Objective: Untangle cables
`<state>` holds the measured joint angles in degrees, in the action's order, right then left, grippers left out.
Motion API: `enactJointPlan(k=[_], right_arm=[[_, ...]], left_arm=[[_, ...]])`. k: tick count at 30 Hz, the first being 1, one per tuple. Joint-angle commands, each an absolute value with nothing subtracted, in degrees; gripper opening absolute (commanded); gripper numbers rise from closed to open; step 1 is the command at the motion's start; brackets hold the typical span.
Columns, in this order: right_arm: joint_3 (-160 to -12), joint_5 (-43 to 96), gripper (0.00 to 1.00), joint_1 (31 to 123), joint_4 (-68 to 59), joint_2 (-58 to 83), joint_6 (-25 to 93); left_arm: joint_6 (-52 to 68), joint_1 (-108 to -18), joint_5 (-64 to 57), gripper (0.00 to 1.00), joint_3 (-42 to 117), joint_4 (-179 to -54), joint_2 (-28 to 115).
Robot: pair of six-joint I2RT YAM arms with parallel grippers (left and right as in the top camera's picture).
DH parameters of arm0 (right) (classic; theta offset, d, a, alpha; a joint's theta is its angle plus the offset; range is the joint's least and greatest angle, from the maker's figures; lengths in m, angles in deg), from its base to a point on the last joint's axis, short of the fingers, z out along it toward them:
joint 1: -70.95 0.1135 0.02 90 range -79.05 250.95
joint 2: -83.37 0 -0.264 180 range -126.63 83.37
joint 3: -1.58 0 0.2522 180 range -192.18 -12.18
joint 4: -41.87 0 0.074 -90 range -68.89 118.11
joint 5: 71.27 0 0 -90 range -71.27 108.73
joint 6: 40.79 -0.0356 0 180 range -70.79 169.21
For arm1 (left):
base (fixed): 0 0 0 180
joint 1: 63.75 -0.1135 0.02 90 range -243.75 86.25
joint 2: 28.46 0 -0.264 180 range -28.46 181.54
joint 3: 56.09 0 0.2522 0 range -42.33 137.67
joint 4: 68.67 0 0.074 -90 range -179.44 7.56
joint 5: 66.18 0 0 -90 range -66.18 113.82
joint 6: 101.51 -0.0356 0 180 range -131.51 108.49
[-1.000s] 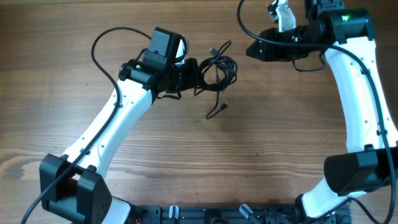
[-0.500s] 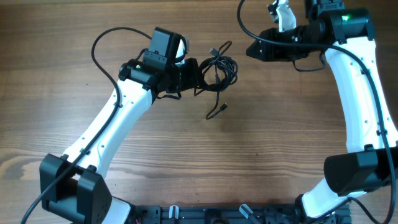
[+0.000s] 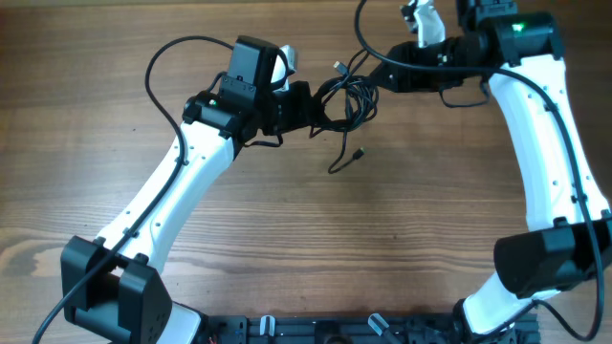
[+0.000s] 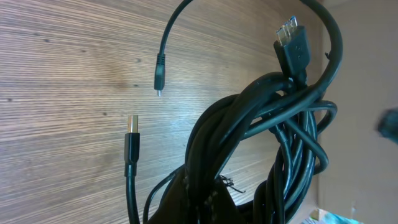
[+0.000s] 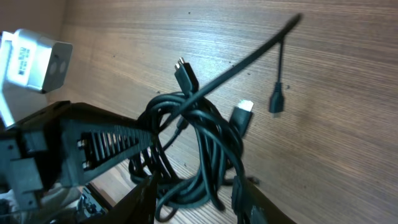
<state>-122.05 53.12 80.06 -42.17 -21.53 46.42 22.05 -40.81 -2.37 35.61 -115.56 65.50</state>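
the cables (image 3: 342, 100) sit bunched in the upper middle of the overhead view, the knot's long axis running sideways between the two arms. one loose tail drops toward frame centre, and its plug (image 3: 359, 153) tips up and to the right. another plug (image 3: 339, 67) pokes out toward the top. bare bench (image 3: 287, 220) spreads wide below, while the frame's top edge is close. the left end effector (image 3: 304, 103) is clenched on the knot's left side. the right end effector (image 3: 380, 78) is released, its fingers (image 5: 144, 198) apart and straddling the loops.
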Motion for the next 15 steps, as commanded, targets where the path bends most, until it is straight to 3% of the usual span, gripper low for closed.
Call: enactJointPlan(k=[1, 15], right_arm=[[-122.31, 53.29, 0.39, 80.17, -39.88, -23.56, 46.18], [-122.31, 51.02, 0.38, 80.17, -43.75, -24.04, 45.40]], left_arm=[[23.73, -40.79, -6.44, 0.04, 35.69, -113.88, 64.97], [26.73, -41.05, -6.59, 0.04, 35.69, -111.34, 64.97]])
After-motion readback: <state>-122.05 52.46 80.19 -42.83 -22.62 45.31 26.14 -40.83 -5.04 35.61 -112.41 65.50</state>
